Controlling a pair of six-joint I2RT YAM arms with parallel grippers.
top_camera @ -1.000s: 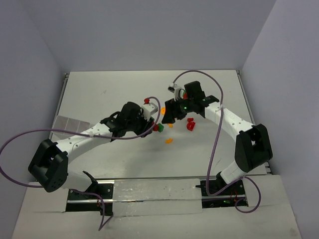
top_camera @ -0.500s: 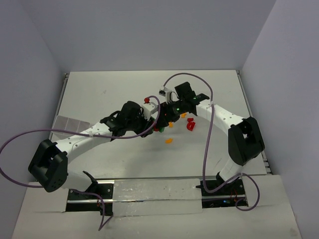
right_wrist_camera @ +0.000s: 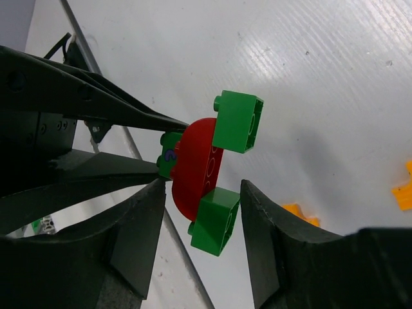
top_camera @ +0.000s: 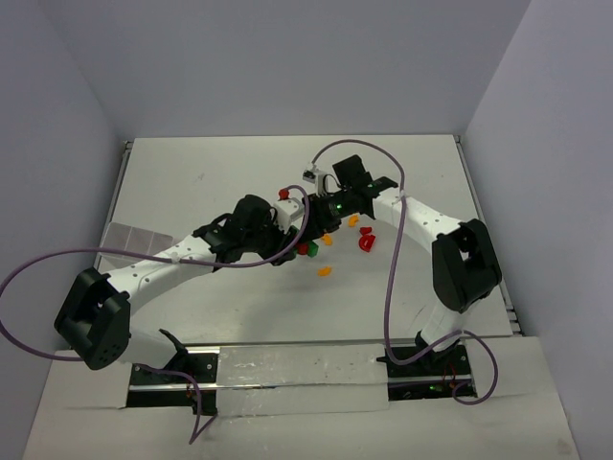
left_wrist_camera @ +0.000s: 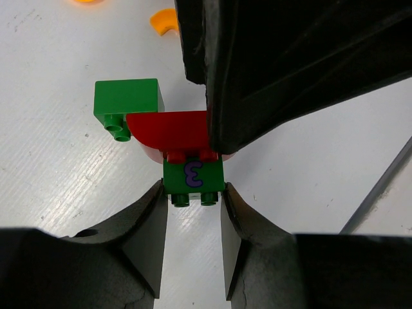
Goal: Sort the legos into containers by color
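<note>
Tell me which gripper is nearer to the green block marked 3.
Left. The left gripper clamps the green block marked 3 between its fingers; the right gripper straddles the red half-disc joined to it.

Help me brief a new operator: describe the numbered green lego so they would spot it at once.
Near the middle of the white table sits a small joined red-and-green cluster. The numbered green lego is between the fingertips of the left gripper, joined to a red half-disc. Unlike the plain green block nearby, it bears a purple 3.
</note>
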